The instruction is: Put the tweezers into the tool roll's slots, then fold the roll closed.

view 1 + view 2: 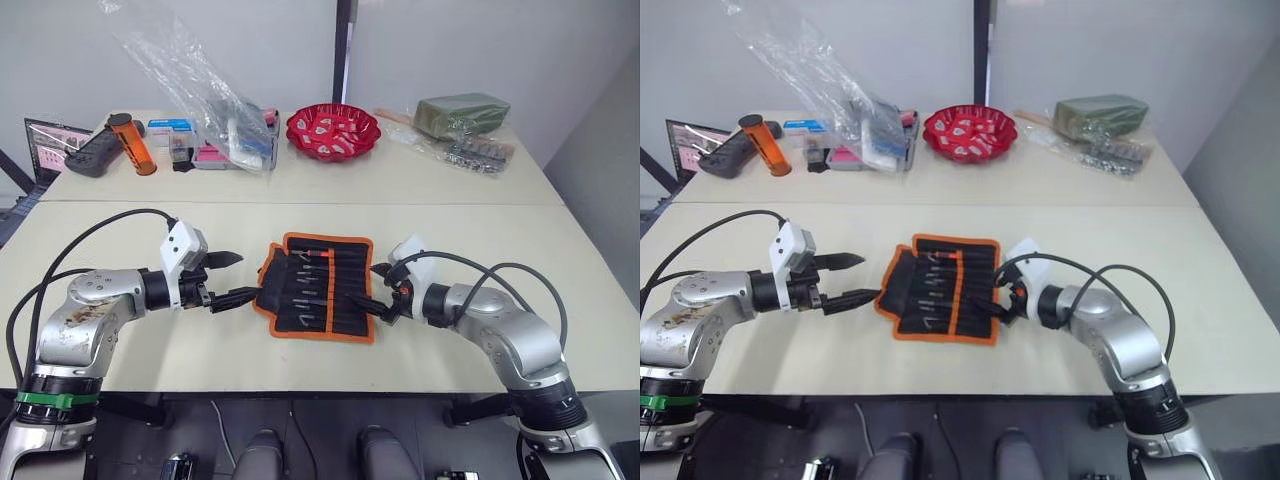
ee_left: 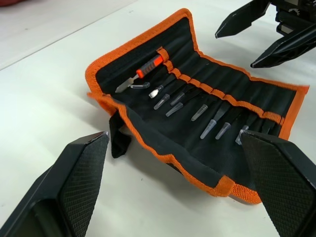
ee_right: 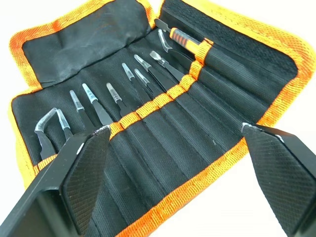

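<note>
— What sits at the left of the bench [image 1: 120, 350]?
— The left end effector [image 1: 228, 277], fingers spread wide and holding nothing, just beside the tool roll [image 1: 318, 286].
— And the centre?
— The tool roll lies open, its left flap partly folded over; the tweezers [image 3: 111, 101] stand tucked in the slots [image 3: 163, 133], capped tips showing.
— The right?
— The right end effector [image 1: 377, 288], also spread wide and empty, straddles the roll's right edge.

Tweezers [image 3: 101, 106] in slots [image 3: 163, 123]; tool roll [image 1: 318, 286] between grippers.
</note>
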Robot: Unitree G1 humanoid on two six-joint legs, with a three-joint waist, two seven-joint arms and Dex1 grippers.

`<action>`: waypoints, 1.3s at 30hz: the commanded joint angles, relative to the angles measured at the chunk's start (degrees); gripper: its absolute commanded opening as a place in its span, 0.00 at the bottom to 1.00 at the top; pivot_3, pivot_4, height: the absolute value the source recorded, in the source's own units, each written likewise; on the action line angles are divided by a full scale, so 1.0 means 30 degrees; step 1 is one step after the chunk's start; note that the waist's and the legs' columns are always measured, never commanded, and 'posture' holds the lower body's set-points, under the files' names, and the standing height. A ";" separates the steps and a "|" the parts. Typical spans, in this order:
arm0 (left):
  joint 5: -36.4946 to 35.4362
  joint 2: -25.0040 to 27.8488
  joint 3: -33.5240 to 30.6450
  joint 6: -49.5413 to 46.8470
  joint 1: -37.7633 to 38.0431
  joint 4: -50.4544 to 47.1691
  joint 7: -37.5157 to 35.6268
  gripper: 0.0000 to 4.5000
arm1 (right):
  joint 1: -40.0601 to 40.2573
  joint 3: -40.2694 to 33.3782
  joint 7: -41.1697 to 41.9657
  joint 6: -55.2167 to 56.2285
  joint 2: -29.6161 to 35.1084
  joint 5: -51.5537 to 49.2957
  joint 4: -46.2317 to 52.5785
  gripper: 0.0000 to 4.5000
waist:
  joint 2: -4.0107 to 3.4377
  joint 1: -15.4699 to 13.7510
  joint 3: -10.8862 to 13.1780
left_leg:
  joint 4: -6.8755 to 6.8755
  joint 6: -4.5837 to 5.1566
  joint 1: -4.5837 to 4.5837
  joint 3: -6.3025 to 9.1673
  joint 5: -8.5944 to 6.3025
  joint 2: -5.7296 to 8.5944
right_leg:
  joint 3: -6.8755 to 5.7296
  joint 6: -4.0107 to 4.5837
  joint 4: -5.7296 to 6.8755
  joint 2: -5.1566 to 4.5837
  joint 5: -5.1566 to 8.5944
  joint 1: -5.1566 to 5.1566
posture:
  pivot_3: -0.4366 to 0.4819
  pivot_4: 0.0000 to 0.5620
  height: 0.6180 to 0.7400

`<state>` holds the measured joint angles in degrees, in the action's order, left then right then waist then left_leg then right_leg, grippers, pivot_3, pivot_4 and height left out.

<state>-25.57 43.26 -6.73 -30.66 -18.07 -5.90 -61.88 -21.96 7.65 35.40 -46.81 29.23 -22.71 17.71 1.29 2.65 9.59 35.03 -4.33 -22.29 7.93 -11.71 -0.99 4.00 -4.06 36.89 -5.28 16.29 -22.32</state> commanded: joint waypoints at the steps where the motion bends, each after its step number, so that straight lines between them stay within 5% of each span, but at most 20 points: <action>1: -0.0514 0.0511 -0.0591 -0.0077 -0.0030 -0.0572 -0.0073 1.00 | 0.0048 -0.0598 0.0033 0.0194 0.0060 -0.0175 0.0423 1.00 | 0.0000 -0.0011 0.0000 | 0.0001 0.0000 0.0000 0.0001 0.0000 0.0001 | 0.0000 0.0000 0.0002 -0.0001 0.0000 0.0000 | 0.48 0.27 1.00; 14: -0.1868 0.2342 -0.2379 -0.0784 0.1133 -0.0693 -0.0593 1.00 | -0.0863 0.0738 0.0522 -0.1472 -0.1001 -0.1700 0.2471 1.00 | -0.0006 0.0051 0.0004 | -0.0002 0.0001 0.0008 -0.0001 0.0000 -0.0005 | 0.0000 0.0004 0.0013 0.0001 0.0003 -0.0001 | 0.48 0.27 1.00; 21: -0.2459 0.3525 -0.3585 -0.1520 0.3686 -0.1773 -0.1026 1.00 | -0.3585 0.5464 0.0107 0.0610 -0.3532 0.1496 -0.0428 1.00 | -0.0013 0.0334 0.0008 | -0.0026 0.0000 0.0018 -0.0008 0.0000 -0.0025 | 0.0000 0.0032 0.0050 0.0016 0.0017 -0.0033 | 0.48 0.27 1.00; 39: -0.2574 0.4164 -0.5320 -0.1748 0.7049 -0.3768 -0.1072 1.00 | -0.3954 0.8577 -0.1726 0.2835 -0.7624 0.5650 -0.3341 1.00 | -0.0019 0.0347 0.0011 | -0.0035 -0.0001 0.0024 -0.0013 0.0000 -0.0034 | -0.0003 0.0050 0.0077 0.0021 0.0012 -0.0066 | 0.48 0.27 1.00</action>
<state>-31.91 54.40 -21.25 -35.59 3.21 -15.97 -64.58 -33.70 33.24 31.67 -40.28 7.44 -7.17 6.87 1.24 3.69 9.63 34.92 -4.33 -22.21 7.89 -11.71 -1.10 3.99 -3.91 37.14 -5.21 16.33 -22.53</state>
